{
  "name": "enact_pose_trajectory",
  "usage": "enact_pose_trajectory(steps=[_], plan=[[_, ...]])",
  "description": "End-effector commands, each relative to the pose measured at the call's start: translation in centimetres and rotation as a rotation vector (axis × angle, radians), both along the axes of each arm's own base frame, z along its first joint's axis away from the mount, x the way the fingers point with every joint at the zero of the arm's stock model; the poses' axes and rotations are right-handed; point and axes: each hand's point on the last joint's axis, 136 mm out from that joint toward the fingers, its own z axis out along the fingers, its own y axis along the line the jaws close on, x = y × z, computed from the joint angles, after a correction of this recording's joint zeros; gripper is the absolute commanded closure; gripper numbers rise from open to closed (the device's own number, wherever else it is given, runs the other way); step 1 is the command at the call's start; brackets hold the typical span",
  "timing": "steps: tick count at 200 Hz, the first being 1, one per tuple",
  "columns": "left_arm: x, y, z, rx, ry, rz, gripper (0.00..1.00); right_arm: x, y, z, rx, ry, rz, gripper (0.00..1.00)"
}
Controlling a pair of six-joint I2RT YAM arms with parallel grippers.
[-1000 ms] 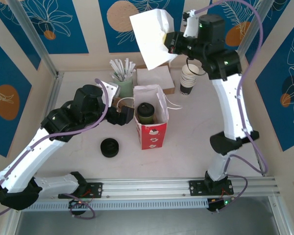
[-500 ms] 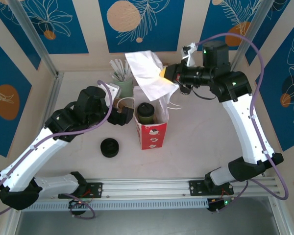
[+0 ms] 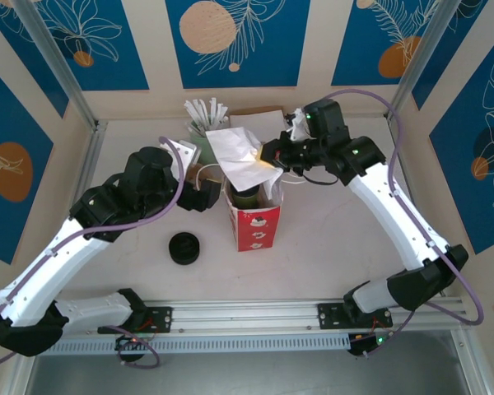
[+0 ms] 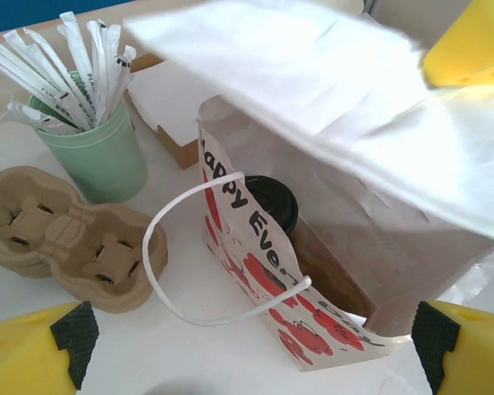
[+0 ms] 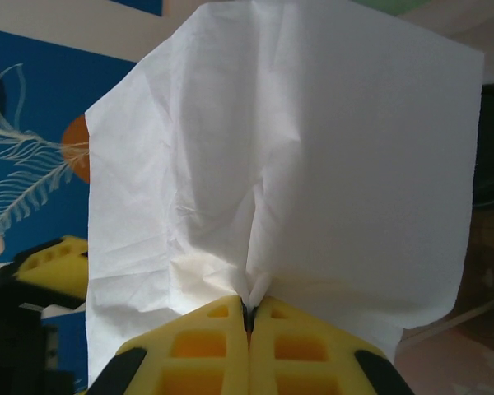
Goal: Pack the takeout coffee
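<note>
While right jaws pinch napkin (image 5: 280, 148), coffee (image 4: 272, 202) just below — in bag (image 3: 253, 226).

A pale green cup (image 4: 95, 156) stands upright on the desk (image 3: 329, 239), with paper-wrapped straws (image 4: 66, 66) fanning out of its top. A brown pulp cup carrier (image 4: 66, 243) lies just beside the cup on its near side. Just right of the cup sits a stack of flat white napkins (image 4: 169, 99) in a brown box. A creased white napkin (image 3: 239, 156) hangs in the air further right of the cup. A low stack of black lids (image 3: 184, 248) sits well apart from the cup, toward the desk's front edge
</note>
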Motion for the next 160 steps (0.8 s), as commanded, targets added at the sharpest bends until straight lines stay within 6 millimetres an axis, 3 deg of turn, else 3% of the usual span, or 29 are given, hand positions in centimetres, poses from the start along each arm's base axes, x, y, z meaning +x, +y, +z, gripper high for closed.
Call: enact_pose_trajectory(steps=[1,40,90,160], plan=[[-0.2,0.9,0.3,0.003,-0.024,0.022,0.01,0.8,-0.2,-3.0,-0.153,-0.024,-0.057,1.0],[-0.5,1.4,0.3,-0.001,-0.03,0.03,0.01,1.1,0.3,-7.2,-0.314,0.008,-0.062,1.0],[-1.0,2.1,0.2,-0.004,-0.036,0.04,0.01,1.0,0.6,-11.1,-0.474,0.025,-0.063,1.0],[-1.3,2.4,0.1,-0.019,-0.037,0.044,0.01,1.3,-0.4,-14.6,-0.661,0.003,-0.109,1.0]])
